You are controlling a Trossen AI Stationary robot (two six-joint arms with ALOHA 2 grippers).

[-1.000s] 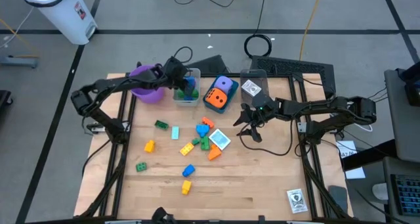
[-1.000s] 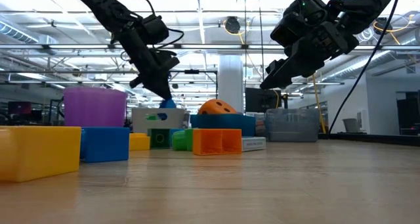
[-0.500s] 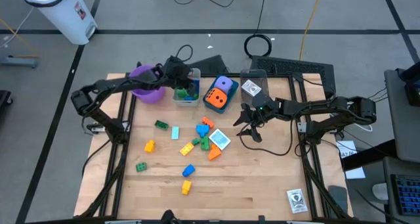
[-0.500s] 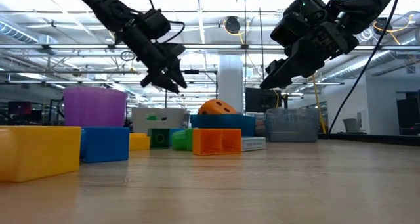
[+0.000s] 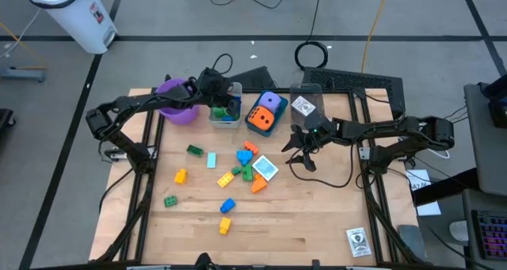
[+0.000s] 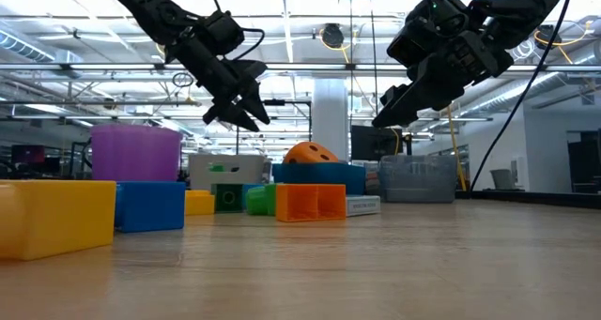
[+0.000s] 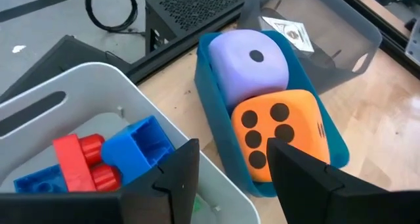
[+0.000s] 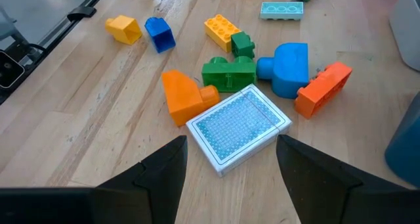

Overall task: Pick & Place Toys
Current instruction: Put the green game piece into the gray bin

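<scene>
A: Left gripper [image 6: 246, 114] is up off the grey bin [image 5: 225, 105] now, fingers parted, empty.
B: Its blue brick [image 7: 139, 144]?
A: In the bin, beside a red brick [image 7: 82, 161]. Right gripper [image 5: 299, 146] unchanged, spread over the pile, holding nothing.

Bricks [image 5: 238, 175] scattered on table, dice [image 5: 264, 112] binned

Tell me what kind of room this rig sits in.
Probably a large robotics lab or open industrial workspace: the low view shows a high ceiling with strip lights and monitors behind, and the high view shows a wooden workbench on a grey floor with cables.
</scene>
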